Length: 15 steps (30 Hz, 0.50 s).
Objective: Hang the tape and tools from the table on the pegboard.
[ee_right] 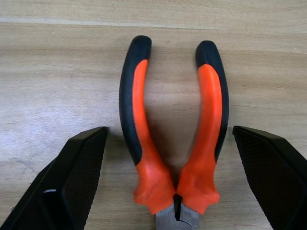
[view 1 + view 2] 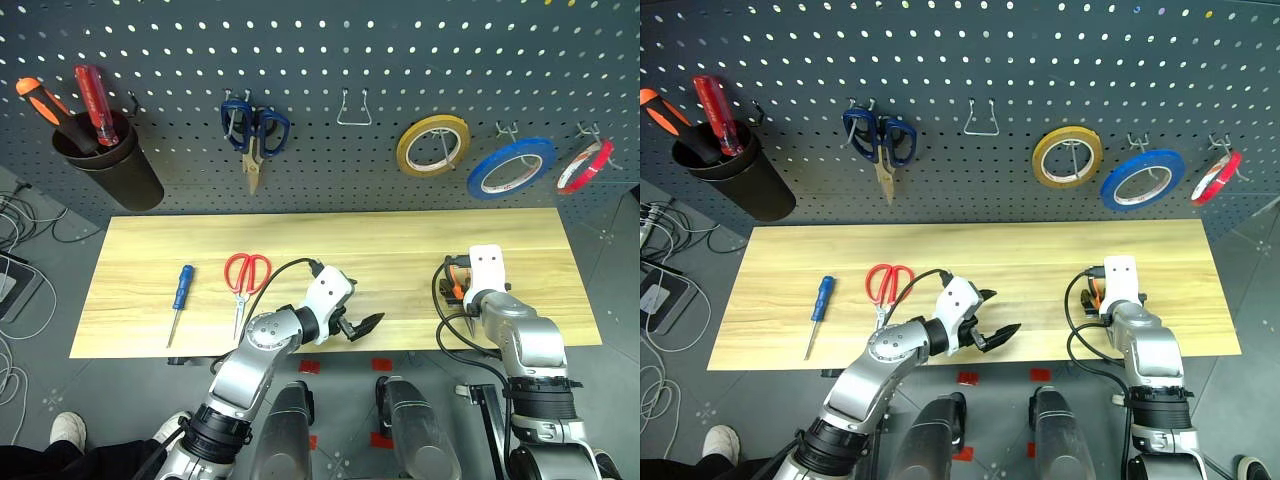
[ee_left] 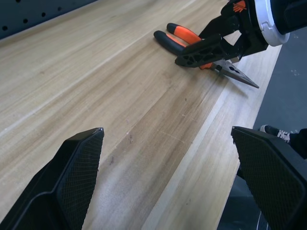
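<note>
We see the right end effector (image 1: 175, 177) wide open, empty, straddling the pliers (image 1: 173, 129); closing off-centre could pinch just 1 handle and twist them.

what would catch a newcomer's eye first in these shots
The right gripper hangs with open jaws straddling the orange-and-black pliers, which lie flat near the right end of the wooden table. Behind it, the dark pegboard already carries yellow, blue and red tape rolls on its right side, with blue-handled scissors toward the left. Red-handled scissors and a small blue-handled screwdriver still lie on the table's left part.
</note>
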Available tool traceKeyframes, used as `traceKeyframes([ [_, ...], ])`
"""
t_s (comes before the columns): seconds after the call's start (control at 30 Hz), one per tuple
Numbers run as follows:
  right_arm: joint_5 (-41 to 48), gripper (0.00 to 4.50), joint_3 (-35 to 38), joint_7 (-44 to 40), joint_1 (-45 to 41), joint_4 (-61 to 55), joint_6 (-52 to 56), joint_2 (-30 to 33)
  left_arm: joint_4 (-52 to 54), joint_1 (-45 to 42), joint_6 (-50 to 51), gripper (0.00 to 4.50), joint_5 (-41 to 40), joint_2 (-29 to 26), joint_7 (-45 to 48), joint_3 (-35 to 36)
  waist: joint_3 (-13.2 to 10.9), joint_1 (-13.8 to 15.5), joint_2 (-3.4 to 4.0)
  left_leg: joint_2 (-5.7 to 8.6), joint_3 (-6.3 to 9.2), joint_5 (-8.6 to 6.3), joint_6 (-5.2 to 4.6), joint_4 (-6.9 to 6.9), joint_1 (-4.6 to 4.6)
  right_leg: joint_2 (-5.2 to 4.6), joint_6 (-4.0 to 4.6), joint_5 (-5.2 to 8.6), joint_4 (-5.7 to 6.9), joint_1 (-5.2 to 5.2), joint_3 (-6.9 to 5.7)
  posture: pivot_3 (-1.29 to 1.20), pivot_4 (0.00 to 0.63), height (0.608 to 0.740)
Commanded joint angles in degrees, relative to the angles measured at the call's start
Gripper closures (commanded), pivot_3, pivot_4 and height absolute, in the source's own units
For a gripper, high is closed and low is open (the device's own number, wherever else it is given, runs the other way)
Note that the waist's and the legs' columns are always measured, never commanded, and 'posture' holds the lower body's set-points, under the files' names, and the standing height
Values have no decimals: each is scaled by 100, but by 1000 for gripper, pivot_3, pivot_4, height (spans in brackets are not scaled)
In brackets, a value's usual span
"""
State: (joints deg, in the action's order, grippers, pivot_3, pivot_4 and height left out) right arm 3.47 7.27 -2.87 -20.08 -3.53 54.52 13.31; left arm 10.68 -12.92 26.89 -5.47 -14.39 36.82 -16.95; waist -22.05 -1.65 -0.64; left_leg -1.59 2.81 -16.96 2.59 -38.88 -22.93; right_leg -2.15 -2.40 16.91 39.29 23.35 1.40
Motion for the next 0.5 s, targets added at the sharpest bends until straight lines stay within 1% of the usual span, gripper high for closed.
traceKeyframes([
  [0.03,36,26,107,1,5,-52,26,13,199,-17,-8,0,-120,7,-15,44,-1,0,0,0,0,0,0,1,0,0,0,0,-1,0,0,82,441,740],
  [0.07,34,26,106,-5,1,-29,-4,17,193,-29,-10,0,-125,6,-14,45,-1,0,0,0,0,0,1,1,0,0,0,0,-2,0,0,84,437,740],
  [0.1,13,381,71,-31,5,0,-54,53,191,-38,-11,0,-129,7,-12,41,-1,0,0,0,-1,0,1,2,0,0,0,0,-3,0,0,84,437,740],
  [0.13,-31,537,5,-66,17,23,-121,112,194,-45,-13,0,-131,8,-8,30,-1,1,0,0,-1,1,2,3,0,0,-1,0,-4,0,0,84,437,740],
  [0.23,-54,1477,1,-55,13,63,-200,122,210,-47,-15,0,-153,16,24,-10,-1,2,0,0,0,2,4,5,-2,0,-1,0,-9,0,-2,85,430,740],
  [0.27,-54,1580,14,-42,6,73,-219,119,223,-42,-8,0,-168,20,31,-22,-1,2,0,0,0,2,5,6,-2,0,-1,0,-10,0,-2,83,426,740],
  [0.5,-59,1580,36,-5,-43,178,-334,120,106,-122,-83,0,-206,43,47,-48,-1,2,0,-4,2,4,10,10,-4,-1,-2,-1,-17,0,-5,79,410,740],
])
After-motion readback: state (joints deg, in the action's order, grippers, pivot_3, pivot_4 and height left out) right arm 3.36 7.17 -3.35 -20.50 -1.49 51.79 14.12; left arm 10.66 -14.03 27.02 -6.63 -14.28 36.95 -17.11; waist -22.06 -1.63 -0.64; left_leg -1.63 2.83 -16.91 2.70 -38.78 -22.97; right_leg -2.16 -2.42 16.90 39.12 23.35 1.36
